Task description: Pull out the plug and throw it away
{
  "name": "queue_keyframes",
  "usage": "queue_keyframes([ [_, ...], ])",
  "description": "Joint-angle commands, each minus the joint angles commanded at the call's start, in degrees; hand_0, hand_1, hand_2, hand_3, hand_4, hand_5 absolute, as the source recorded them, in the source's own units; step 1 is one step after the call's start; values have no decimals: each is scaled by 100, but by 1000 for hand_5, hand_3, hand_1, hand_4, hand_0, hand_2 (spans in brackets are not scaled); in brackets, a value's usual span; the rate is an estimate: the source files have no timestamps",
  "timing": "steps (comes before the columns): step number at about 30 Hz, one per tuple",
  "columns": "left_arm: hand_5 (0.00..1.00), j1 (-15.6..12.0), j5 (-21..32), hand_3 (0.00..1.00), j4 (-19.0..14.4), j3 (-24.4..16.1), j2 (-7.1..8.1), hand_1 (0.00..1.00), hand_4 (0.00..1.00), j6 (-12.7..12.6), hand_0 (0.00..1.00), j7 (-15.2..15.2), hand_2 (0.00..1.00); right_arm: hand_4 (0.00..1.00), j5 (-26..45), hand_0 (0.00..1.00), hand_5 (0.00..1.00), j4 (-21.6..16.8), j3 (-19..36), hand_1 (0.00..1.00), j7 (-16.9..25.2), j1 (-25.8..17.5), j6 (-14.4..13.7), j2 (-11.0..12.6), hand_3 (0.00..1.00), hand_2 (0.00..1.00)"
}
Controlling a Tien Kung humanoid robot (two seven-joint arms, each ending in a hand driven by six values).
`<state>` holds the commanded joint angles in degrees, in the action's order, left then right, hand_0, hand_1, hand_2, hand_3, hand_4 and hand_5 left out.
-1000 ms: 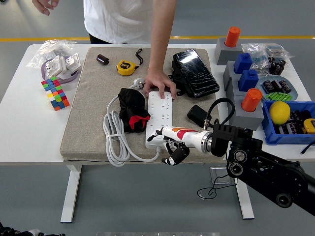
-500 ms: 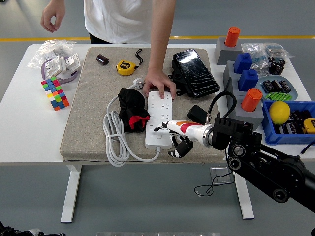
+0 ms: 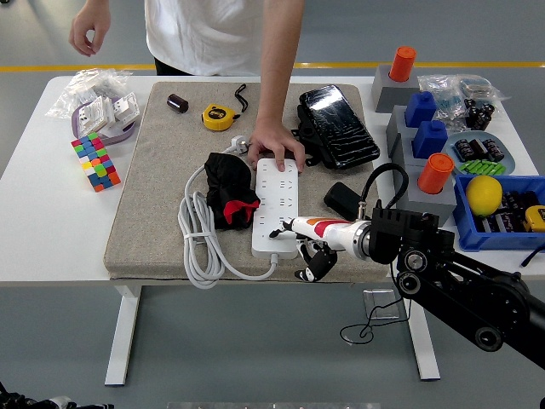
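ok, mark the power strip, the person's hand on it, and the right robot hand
power strip [image 3: 278, 204], head view, middle of its white top face
person's hand [image 3: 274, 141], head view, back of the hand at the strip's far end
right robot hand [image 3: 300, 245], head view, white palm beside the strip's near end

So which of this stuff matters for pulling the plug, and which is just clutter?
In the job: power strip, its white cable, right hand, the person's hand steadying the strip.

Lying about: Rubik's cube, tape measure, black pouch, lemon, blue bin.
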<state>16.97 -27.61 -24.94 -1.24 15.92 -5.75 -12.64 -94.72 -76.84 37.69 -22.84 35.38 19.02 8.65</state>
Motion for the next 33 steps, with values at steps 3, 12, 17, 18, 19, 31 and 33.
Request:
queue_keyframes([
  [3,587,2,21,686,3,-2,2,682,878,-3,550,4,705,511,10,2,2,21,-4,4,27,-9,-34,5,896,122],
  [12,589,9,18,686,4,-5,-2,682,878,-5,546,6,705,509,1,2,2,52,9,4,3,-4,44,16,893,123],
  [17,589,7,26,686,5,-6,-3,682,878,-6,546,8,704,510,18,2,2,98,-37,4,-6,-9,120,15,892,123],
  [18,589,8,21,686,4,-6,-5,682,878,-6,546,7,704,510,25,2,2,102,-47,4,-4,-11,124,16,892,123],
  [19,589,8,18,686,4,-7,-5,682,878,-6,546,7,704,510,28,2,2,105,-55,4,-5,-10,129,17,892,123],
  [31,590,16,34,687,8,-9,-1,682,878,-8,546,10,704,512,89,2,2,-414,359,4,29,59,107,85,888,123],
  [33,590,18,22,687,6,-9,-2,682,878,-6,546,7,704,516,63,2,2,-630,482,5,47,76,72,109,885,124],
])
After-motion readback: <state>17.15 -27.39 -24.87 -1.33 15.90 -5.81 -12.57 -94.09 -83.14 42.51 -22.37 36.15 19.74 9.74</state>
